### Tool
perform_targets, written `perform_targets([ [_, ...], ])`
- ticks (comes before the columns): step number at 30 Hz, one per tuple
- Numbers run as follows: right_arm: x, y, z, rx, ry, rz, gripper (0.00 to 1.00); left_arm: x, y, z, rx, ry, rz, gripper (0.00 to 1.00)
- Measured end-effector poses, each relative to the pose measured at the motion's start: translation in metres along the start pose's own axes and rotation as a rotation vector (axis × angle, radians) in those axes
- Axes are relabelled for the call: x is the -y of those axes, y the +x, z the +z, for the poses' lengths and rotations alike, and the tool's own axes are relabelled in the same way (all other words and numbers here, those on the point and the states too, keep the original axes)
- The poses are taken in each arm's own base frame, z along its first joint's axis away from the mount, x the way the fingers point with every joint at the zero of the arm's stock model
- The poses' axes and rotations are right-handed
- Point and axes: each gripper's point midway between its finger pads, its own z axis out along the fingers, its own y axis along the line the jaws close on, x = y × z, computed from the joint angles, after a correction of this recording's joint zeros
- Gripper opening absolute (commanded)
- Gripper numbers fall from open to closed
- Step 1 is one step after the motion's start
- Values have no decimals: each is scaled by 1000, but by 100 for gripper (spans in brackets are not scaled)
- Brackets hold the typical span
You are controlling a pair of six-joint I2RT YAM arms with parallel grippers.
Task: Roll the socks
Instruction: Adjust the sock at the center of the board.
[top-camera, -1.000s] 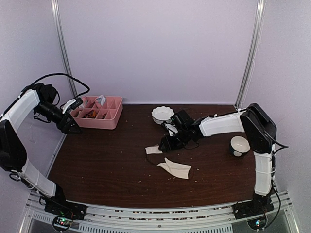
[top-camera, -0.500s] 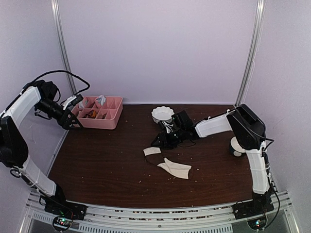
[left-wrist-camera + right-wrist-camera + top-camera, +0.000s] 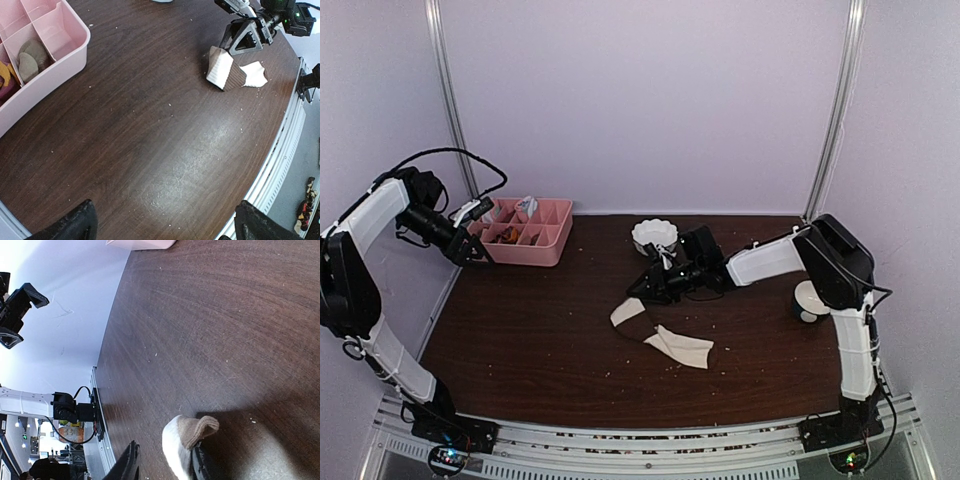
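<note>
Socks (image 3: 662, 336) | patched cuff between parted fingers (image 3: 131, 461) of right claw (image 3: 641, 289) | left claw (image 3: 163, 223) spread

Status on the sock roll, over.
Left gripper open, empty, by the pink tray. Right gripper open around one end of the socks, not clamped. Scalloped bowl behind, apart from the socks.

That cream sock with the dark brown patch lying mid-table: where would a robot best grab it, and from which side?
Probably the ribbed cuff end of the cream-and-dark-brown fabric sock: it looks bunched up off the dark wooden table, while the toe end lies flat. Come from the far side, where the right tool sits.
</note>
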Motion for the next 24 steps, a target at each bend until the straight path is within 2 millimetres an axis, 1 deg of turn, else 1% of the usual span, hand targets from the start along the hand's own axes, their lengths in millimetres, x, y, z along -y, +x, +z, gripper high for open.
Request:
perform_targets([
  [2,-2,2,2,-4,-4,-7,31,0,0,0,0,0,0,98],
  [6,-6,14,9,-29,-6,-11,27,0,0,0,0,0,-1,98],
  [9,-9,17,11,-36,-10,-15,16,0,0,0,0,0,-1,98],
  [12,-11,17,13,-40,-11,-14,4,0,0,0,0,0,-1,98],
  [14,-15,15,14,-41,-15,-25,0,0,0,0,1,1,-1,98],
  [19,-28,2,15,-34,-14,-70,0,0,0,0,2,1,-2,98],
  [24,-32,-12,12,-22,76,-172,0,0,-1,0,3,2,-2,98],
])
